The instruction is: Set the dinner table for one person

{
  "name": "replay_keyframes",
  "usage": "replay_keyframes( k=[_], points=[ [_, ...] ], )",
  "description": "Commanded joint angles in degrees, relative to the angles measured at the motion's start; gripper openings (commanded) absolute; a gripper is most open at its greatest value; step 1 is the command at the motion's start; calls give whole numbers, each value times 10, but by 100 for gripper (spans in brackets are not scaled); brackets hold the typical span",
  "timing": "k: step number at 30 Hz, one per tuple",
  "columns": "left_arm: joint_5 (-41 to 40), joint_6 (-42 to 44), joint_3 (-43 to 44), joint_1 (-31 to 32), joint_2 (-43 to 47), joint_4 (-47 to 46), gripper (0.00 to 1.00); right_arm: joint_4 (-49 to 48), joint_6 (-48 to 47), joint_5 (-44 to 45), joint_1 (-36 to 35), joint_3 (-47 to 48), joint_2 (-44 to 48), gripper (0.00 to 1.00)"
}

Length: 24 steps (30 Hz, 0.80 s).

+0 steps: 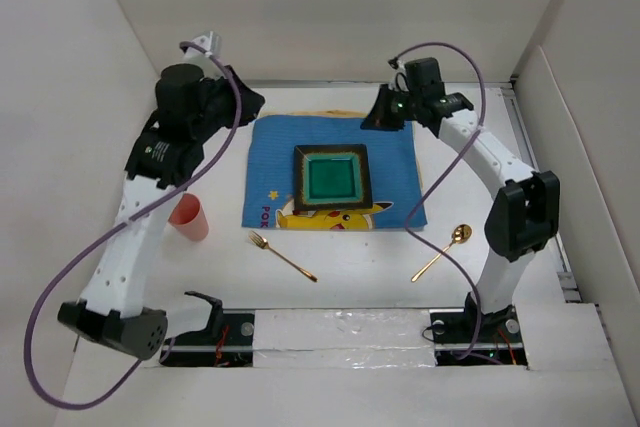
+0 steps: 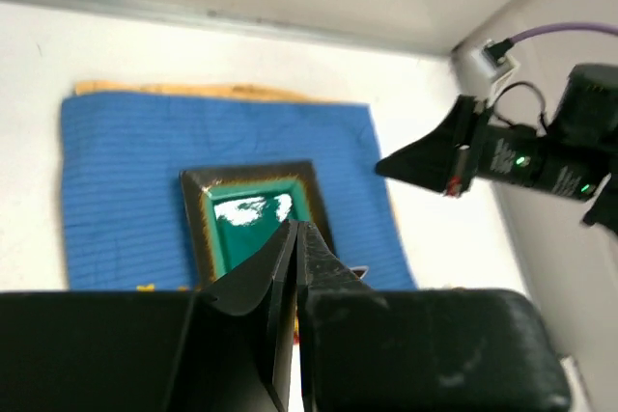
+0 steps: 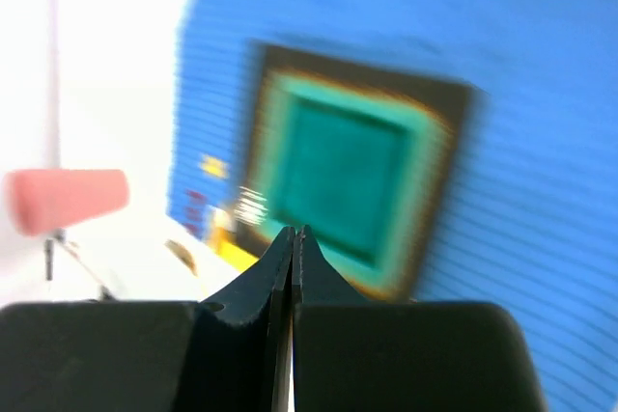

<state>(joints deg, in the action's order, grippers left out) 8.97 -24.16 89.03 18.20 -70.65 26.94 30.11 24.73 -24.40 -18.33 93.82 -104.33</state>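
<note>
A square green plate with a dark rim (image 1: pixel 332 180) lies on the blue cartoon placemat (image 1: pixel 275 162) in the middle of the white dinner table (image 1: pixel 350 262). A gold fork (image 1: pixel 281 255) lies in front of the mat at the left, a gold spoon (image 1: pixel 442 252) at the right. A pink cup (image 1: pixel 188 217) lies left of the mat. My left gripper (image 1: pixel 252 104) is shut and empty above the mat's far left corner. My right gripper (image 1: pixel 374 117) is shut and empty above its far right corner. The plate also shows in the left wrist view (image 2: pixel 253 224) and the right wrist view (image 3: pixel 352 166).
White walls stand round the table on three sides. Purple cables loop from both arms. A raised white rail (image 1: pixel 535 177) runs along the right side. The arm bases and a taped strip (image 1: pixel 340 332) lie at the near edge. The right wrist view is blurred.
</note>
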Motion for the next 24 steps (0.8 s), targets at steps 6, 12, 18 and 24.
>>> replay_keyframes(
  k=[6, 12, 18, 24],
  points=[
    [-74, -110, 23, -3, 169, -9, 19, -52, 59, 46, -223, 207, -103, 0],
    [-105, -113, 56, -3, 226, 57, 30, -47, 88, 76, -334, 393, -270, 0],
    [-73, -101, 66, -3, 237, 124, 33, -26, 102, 139, -403, 598, -400, 12],
    [-66, -70, 71, -3, 246, 159, 35, -57, 102, 189, -444, 600, -433, 56]
  ],
)
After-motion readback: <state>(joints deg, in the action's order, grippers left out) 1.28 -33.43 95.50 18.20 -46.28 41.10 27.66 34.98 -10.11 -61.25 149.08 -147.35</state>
